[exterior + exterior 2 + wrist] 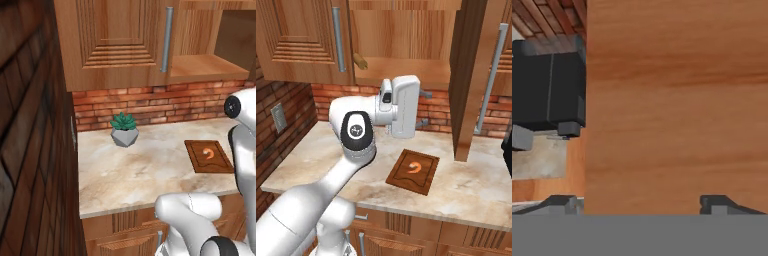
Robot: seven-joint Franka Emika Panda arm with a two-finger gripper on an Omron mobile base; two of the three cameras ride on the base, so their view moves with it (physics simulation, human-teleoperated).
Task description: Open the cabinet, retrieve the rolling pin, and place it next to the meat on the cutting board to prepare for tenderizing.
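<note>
The cabinet (401, 40) stands open: its right door (471, 80) is swung out towards me, edge-on, with a grey bar handle (490, 80). One end of the rolling pin (360, 61) shows on the shelf at the compartment's left. My gripper (425, 107) is open, level above the counter, and points at the open door's inner face (672, 100), with nothing between its fingers. Below it the cutting board (401, 181) lies on the counter with the meat (416, 166) on it. The left base view has the board (197, 162), the meat (210, 153) and the open compartment (210, 62).
A potted succulent (124, 129) stands near the brick back wall at the left. A black appliance (547, 90) sits on the counter past the open door. The left door (112, 35) is closed. A dark wall (30, 150) bounds the counter's left. Drawer fronts (406, 235) run below.
</note>
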